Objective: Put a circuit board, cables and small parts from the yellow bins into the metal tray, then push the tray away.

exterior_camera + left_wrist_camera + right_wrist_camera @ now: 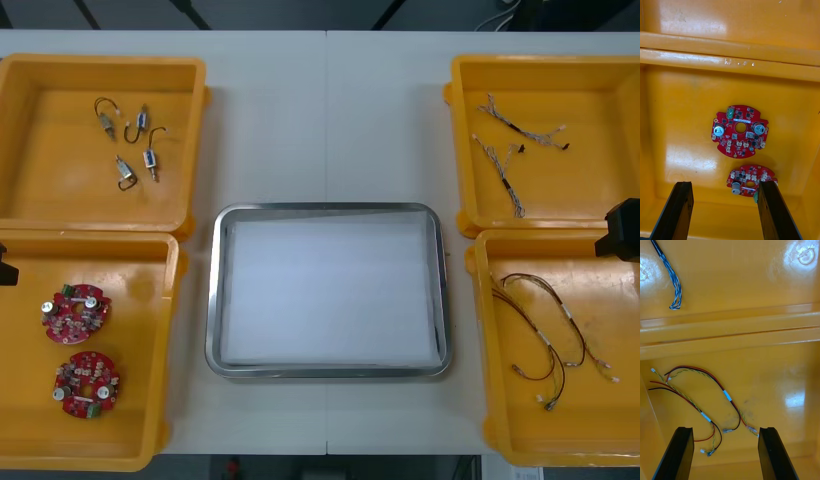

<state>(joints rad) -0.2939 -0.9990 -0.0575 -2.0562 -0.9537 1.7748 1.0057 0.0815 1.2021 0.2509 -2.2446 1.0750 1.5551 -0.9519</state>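
The metal tray, white inside, sits mid-table with nothing in it. Two round red circuit boards lie in the near left yellow bin. My left gripper hangs open above them, with one board beyond the fingers and the other beside one fingertip. Red and yellow cables lie in the near right bin. My right gripper hangs open over these cables, holding nothing.
Several small metal parts lie in the far left bin. Twisted blue and white cables lie in the far right bin. Bin walls stand on both sides of the tray. Bare table stretches beyond the tray's far edge.
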